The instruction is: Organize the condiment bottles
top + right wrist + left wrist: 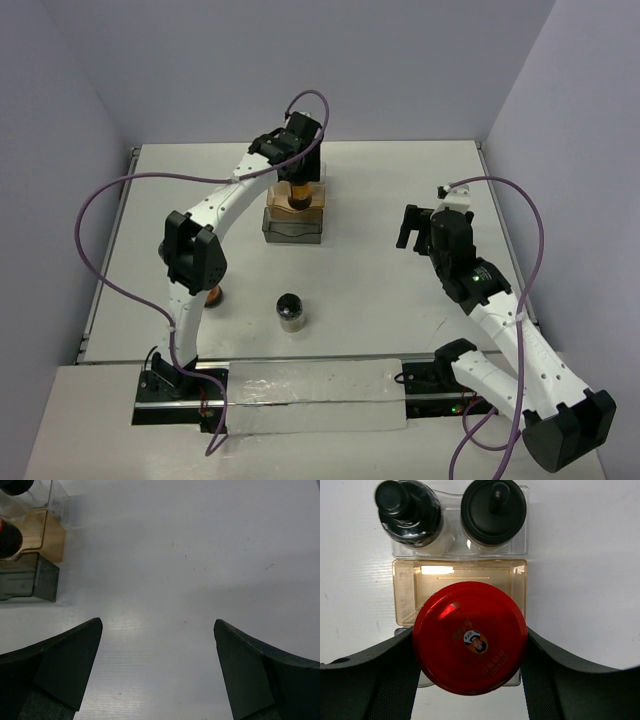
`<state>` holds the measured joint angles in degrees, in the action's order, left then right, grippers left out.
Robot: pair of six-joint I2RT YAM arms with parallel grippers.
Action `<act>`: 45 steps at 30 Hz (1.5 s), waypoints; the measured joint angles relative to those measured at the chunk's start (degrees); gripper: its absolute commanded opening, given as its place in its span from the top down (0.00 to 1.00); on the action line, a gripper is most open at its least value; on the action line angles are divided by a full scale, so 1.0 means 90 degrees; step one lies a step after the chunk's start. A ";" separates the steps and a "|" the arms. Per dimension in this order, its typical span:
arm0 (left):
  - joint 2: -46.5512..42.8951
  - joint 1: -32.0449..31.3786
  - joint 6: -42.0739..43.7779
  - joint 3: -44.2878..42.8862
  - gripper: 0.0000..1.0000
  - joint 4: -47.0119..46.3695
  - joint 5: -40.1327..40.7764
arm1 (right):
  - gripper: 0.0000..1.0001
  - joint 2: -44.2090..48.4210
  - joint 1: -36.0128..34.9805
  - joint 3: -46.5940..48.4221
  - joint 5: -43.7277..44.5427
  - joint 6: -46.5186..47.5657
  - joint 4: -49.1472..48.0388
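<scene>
The left gripper (470, 650) is clamped on a red-capped bottle (465, 625), its fingers pressing in from either side. The bottle hangs over the near half of the amber tray (415, 587); I can't tell whether its base touches down. I'd lower it straight, clear of the tray's near wall, and release only once it is seated. Just beyond the amber tray, two black-capped bottles (410, 510) fill the clear tray (522, 535). Well nearer than it stand a loose black-capped bottle (290, 310) and another red-capped bottle (214, 296). The right gripper (157, 645) hangs wide open, off to the amber tray's right.

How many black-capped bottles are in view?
3. Two black-capped bottles stand side by side in the clear tray; a third bottle stands on the table. The left arm may hide more.
</scene>
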<state>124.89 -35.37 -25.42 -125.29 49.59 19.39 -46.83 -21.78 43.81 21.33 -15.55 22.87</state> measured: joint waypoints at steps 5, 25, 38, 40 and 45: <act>0.0077 -0.0046 -0.0013 -0.0052 0.90 -0.0064 -0.0025 | 0.00 -0.0075 0.0000 0.0000 0.0000 0.0000 0.0058; -0.0758 -0.0421 -0.0119 0.0972 0.90 -0.0327 -0.0023 | 0.00 -0.0272 0.0000 0.0000 -0.0034 0.0002 0.0042; -0.1213 -0.0775 -0.0279 0.1882 0.90 -0.0475 -0.0012 | 0.00 -0.0279 0.0000 -0.0005 -0.0132 0.0000 0.0038; -0.1213 -0.0768 -0.0293 0.1956 0.90 -0.0500 0.0050 | 0.00 -0.0276 0.0000 -0.0019 -0.0136 0.0001 0.0034; -0.1213 -0.0768 -0.0293 0.2114 0.90 -0.0639 0.0179 | 0.00 -0.0276 0.0000 -0.0044 -0.0188 0.0000 0.0035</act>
<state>113.97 -42.28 -28.05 -106.26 43.84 21.01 -49.32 -21.78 43.42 19.64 -15.55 23.18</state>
